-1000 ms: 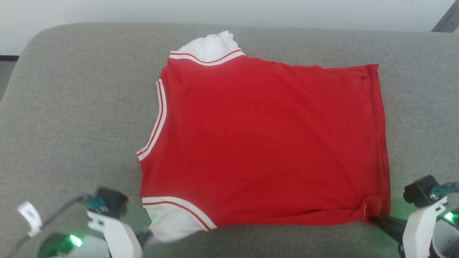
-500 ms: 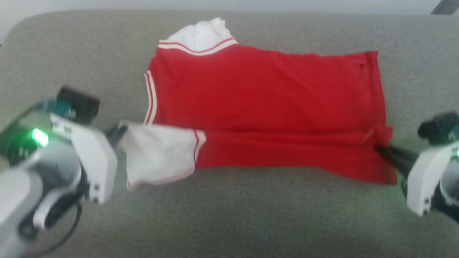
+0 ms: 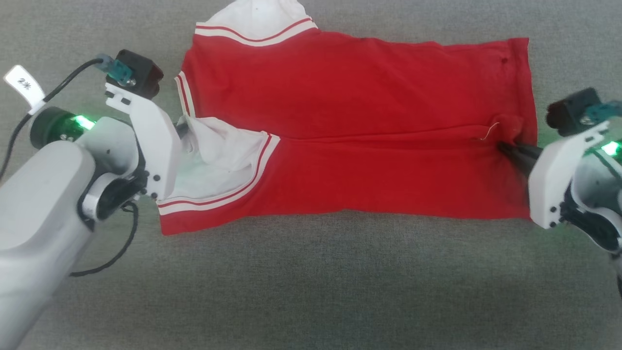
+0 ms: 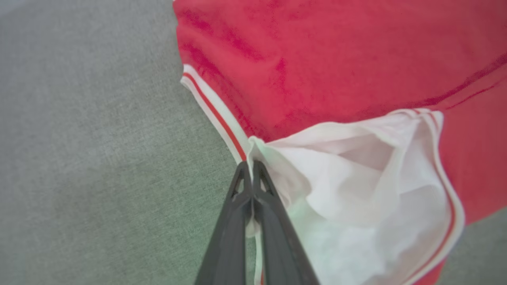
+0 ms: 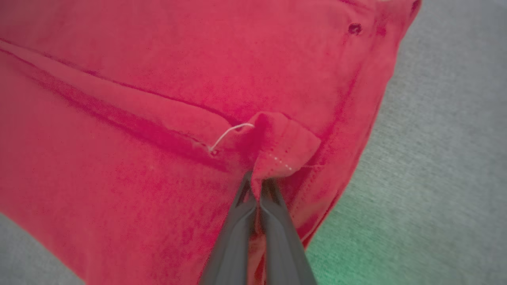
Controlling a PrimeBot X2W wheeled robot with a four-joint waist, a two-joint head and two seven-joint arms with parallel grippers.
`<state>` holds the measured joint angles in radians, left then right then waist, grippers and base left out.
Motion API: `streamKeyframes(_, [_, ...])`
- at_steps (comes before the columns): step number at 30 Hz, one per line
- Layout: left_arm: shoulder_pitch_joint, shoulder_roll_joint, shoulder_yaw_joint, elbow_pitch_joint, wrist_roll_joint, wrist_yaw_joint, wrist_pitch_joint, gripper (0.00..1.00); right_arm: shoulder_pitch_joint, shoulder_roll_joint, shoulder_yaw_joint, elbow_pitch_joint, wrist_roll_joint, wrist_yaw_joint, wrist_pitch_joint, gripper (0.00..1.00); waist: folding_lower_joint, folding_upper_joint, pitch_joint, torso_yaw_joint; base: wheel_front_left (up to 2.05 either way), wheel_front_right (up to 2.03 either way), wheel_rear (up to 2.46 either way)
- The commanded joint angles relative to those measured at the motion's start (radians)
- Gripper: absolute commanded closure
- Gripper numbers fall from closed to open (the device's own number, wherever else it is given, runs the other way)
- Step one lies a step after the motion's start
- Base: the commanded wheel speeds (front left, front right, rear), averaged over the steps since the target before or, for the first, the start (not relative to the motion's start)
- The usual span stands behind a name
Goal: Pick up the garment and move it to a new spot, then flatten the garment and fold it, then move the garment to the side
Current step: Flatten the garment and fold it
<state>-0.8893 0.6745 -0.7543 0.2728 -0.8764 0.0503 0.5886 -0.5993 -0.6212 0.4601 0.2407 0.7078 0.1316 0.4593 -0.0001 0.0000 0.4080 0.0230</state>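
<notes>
I've swung the garment's 6 o'clock edge up to its middle on the grey cushion. The left gripper at 9 and the right gripper at 3 are both pinched tight on corners. Fold's halfway.

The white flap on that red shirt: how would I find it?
On the grey upholstered surface lies a red garment. At its left end the left gripper pinches a crumpled white panel folded over the red. Unlike the other white panel at the far edge, this one is gripped.
</notes>
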Motion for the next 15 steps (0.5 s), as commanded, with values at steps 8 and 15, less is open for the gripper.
streamKeyframes(8, [-0.043,-0.087,-0.024,0.219,-0.036,-0.053,0.022,0.64,-0.093,0.034,0.11,0.134,0.05,-0.002,-0.003,0.92,0.0001,0.0,-0.002,-0.001,0.0,0.0,0.0])
streamKeyframes(15, [-0.065,-0.096,-0.015,0.254,-0.044,-0.046,0.021,0.0,-0.116,0.025,0.122,0.174,0.074,-0.002,-0.039,0.0,0.0001,0.0,-0.056,0.004,0.0,0.0,0.0])
